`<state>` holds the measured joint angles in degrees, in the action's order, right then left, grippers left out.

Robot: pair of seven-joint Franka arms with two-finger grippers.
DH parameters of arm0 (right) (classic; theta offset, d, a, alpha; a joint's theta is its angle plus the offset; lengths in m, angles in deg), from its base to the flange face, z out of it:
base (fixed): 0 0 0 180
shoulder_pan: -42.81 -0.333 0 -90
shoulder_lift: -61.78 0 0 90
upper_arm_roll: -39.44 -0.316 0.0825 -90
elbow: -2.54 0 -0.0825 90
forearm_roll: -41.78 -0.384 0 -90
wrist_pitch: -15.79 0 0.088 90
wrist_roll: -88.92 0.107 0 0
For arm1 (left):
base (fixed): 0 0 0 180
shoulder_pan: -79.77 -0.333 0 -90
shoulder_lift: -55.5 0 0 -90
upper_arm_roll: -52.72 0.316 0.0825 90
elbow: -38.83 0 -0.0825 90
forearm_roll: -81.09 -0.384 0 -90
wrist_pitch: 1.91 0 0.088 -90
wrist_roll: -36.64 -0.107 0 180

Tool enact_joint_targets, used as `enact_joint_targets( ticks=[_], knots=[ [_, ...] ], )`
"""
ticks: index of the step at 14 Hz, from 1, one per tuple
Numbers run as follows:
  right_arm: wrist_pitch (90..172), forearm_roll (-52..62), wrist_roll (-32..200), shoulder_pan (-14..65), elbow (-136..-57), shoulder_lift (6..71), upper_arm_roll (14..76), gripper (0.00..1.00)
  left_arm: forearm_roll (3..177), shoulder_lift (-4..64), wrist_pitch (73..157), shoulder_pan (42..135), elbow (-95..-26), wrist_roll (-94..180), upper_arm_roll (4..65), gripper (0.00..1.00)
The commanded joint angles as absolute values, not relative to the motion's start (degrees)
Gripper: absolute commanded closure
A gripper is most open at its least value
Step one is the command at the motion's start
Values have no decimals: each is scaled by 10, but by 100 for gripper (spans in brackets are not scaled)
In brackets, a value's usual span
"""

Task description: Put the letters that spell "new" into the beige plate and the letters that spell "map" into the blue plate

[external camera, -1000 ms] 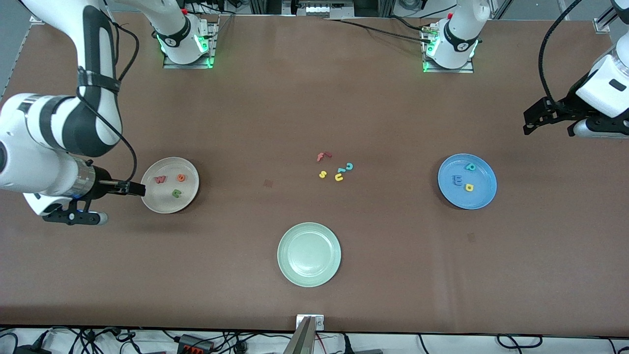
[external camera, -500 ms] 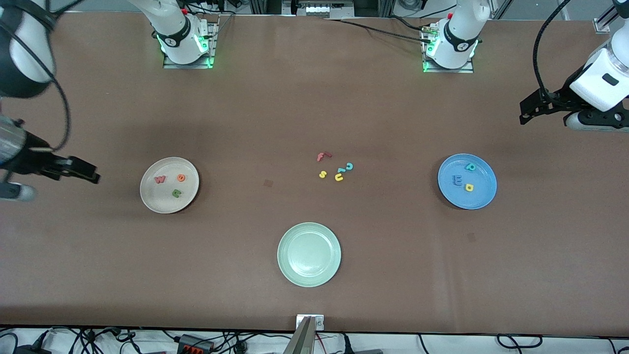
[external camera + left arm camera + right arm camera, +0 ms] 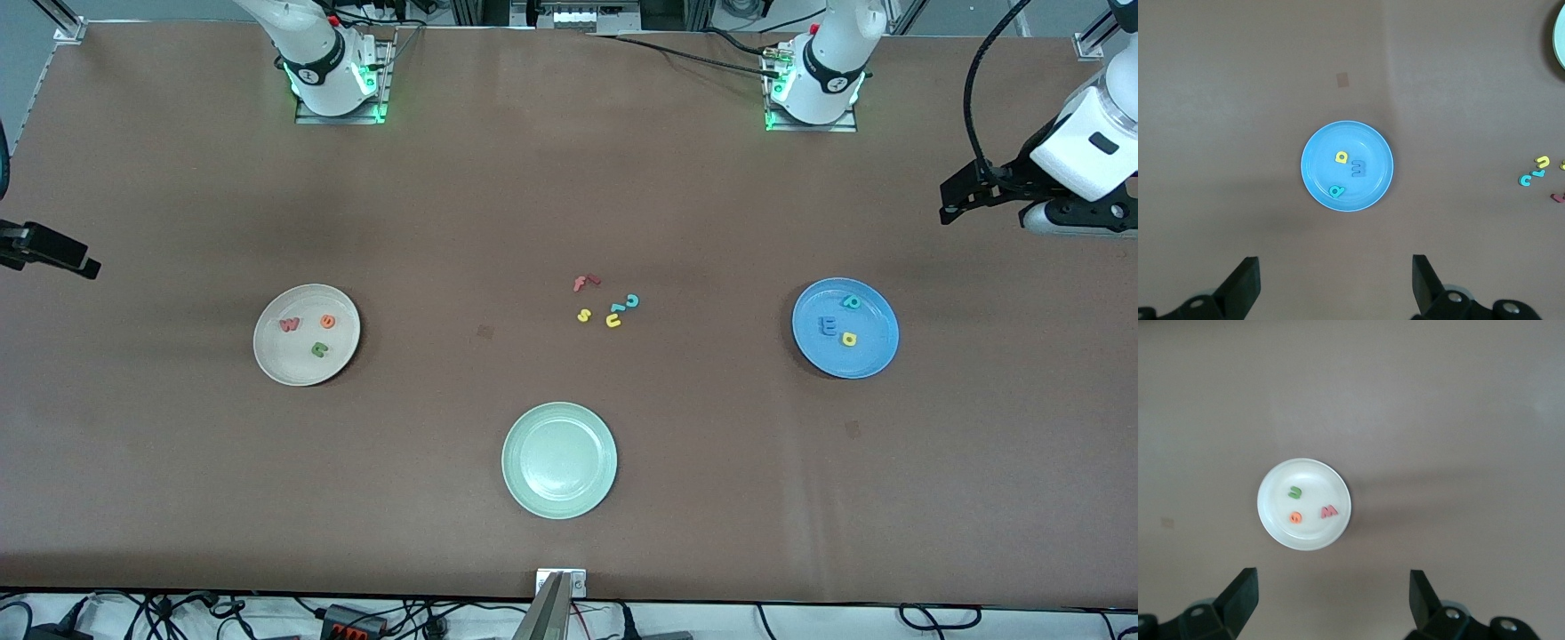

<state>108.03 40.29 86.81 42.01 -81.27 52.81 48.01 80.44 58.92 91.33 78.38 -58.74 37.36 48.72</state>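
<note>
The beige plate (image 3: 307, 369) lies toward the right arm's end of the table and holds the salmon-red w (image 3: 290, 324), the orange e (image 3: 328, 321) and the green n (image 3: 319, 349). The blue plate (image 3: 869, 354) lies toward the left arm's end with the teal a (image 3: 851, 301), the blue m (image 3: 828, 327) and the yellow p (image 3: 849, 339) in it. My right gripper (image 3: 84, 262) hangs open and empty over the table's edge, away from the beige plate (image 3: 1317, 477). High over its own end of the table, my left gripper (image 3: 949, 212) is open and empty, looking down on the blue plate (image 3: 1375, 148).
A pale green plate (image 3: 559, 507) with nothing in it lies nearest the front camera, mid-table. Several loose letters lie at the table's middle: a red f (image 3: 584, 283), a yellow s (image 3: 584, 315), a yellow u (image 3: 613, 321) and two teal hook shapes (image 3: 631, 301).
My right arm has drawn back from the beige plate's rim toward its end of the table, mostly leaving view. The left gripper shifted slightly and then held still.
</note>
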Motion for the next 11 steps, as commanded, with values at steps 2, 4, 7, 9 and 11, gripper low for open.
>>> enact_joint_targets(
  ticks=[2,4,7,9,11],
  knots=[
    [1082,422,848,424,-888,589,468,0,811,598,910,780,-591,361,484,0],
    [1101,447,849,414,-931,625,467,0,810,599,909,779,-592,360,484,0],
    [1130,448,856,413,-974,651,466,0,809,599,909,781,-592,361,482,0],
    [1125,444,857,414,-968,646,467,0,809,598,909,781,-592,361,482,0],
    [1130,447,855,414,-966,646,467,0,809,599,909,781,-592,361,482,0]
  ],
)
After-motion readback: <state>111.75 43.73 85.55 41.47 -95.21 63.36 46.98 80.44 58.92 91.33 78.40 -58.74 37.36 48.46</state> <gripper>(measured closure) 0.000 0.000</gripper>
